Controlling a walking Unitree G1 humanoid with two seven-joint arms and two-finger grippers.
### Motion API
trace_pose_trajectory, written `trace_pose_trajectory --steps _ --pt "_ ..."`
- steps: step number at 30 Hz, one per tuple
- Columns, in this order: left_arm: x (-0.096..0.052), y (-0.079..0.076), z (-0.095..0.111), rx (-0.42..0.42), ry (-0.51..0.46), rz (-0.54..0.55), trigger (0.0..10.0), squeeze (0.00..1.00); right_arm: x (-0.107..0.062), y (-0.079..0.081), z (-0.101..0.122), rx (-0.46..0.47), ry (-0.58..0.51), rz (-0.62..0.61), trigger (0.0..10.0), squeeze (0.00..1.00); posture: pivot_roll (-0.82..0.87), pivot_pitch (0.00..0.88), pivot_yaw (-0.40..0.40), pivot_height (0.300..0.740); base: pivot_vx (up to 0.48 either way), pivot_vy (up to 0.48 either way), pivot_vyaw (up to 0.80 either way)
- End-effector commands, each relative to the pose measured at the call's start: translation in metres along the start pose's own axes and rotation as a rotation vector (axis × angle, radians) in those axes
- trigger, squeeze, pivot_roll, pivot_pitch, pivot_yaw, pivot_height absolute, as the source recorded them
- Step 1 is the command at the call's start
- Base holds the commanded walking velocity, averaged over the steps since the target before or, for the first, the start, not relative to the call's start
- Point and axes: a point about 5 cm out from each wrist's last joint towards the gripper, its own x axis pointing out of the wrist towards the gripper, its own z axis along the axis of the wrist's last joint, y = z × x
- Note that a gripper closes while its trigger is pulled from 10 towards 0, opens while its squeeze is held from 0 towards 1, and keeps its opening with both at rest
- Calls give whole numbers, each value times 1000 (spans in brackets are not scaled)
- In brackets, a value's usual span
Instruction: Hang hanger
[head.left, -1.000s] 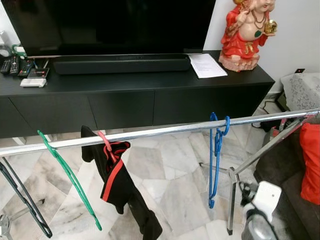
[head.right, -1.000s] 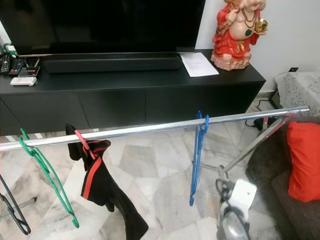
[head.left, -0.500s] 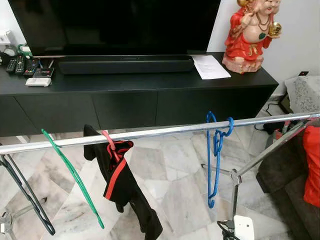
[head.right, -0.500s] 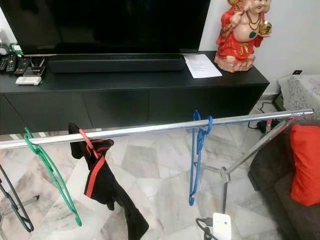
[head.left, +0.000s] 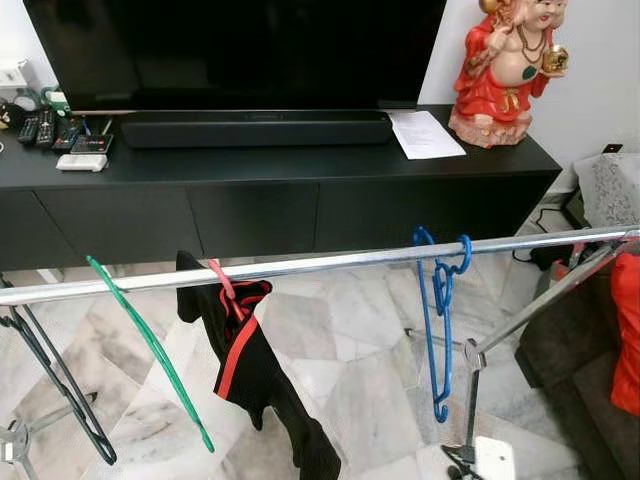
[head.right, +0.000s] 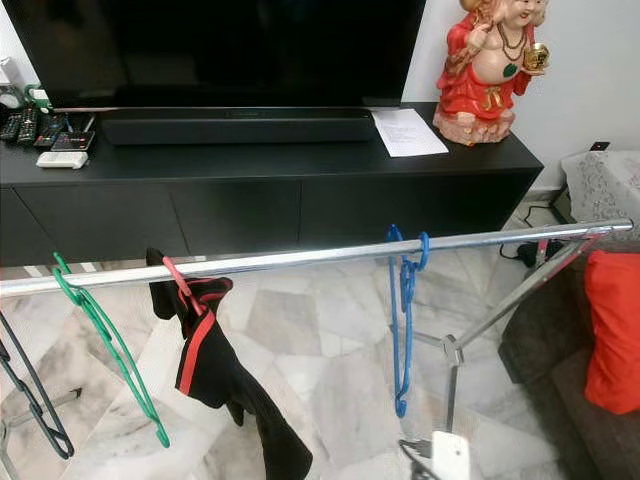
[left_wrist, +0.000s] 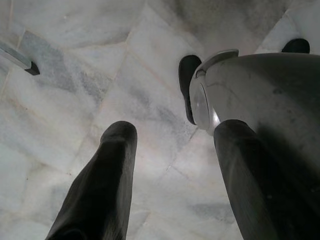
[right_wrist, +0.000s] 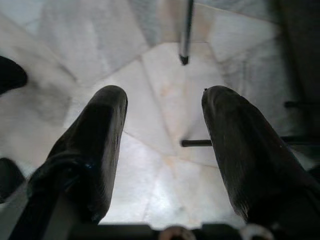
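A chrome clothes rail (head.left: 300, 268) crosses the scene in front of me. On it hang a blue hanger (head.left: 437, 300) toward the right, a pink hanger carrying a black and red garment (head.left: 245, 355), a green hanger (head.left: 150, 350) and a black hanger (head.left: 55, 385) at the far left. My right arm's white wrist (head.left: 492, 460) pokes up at the bottom edge, below the blue hanger. My right gripper (right_wrist: 165, 100) is open over the marble floor, holding nothing. The left gripper (left_wrist: 175, 130) is also open, pointing at the floor beside my own grey leg (left_wrist: 265, 100).
Behind the rail stands a black TV console (head.left: 280, 190) with a soundbar, a sheet of paper (head.left: 423, 133), remotes (head.left: 60, 135) and a red statue (head.left: 505, 70). A dark sofa with a red cushion (head.left: 628, 330) is at the right. The rail's metal leg (head.left: 470, 400) stands close to my right arm.
My right arm has dropped from beside the blue hanger to the bottom edge. The camera has shifted slightly. The hangers stay on the rail.
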Motion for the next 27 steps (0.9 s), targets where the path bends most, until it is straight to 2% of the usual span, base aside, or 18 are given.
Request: trace_pose_trajectory --steps 1,9,27 --pt "-2 -6 -13 -15 41 -17 10000 0 -3 0 -16 -4 58 3 10000 0 13 185 -81 740 -251 0 0" --pt "-2 -6 -13 -14 43 -19 10000 0 -4 7 -20 6 63 32 10000 0 8 191 -75 740 -259 0 0" --pt "-2 -5 -13 -13 40 -20 10000 0 -4 8 -18 9 59 28 10000 0 4 179 -70 740 -271 0 0"
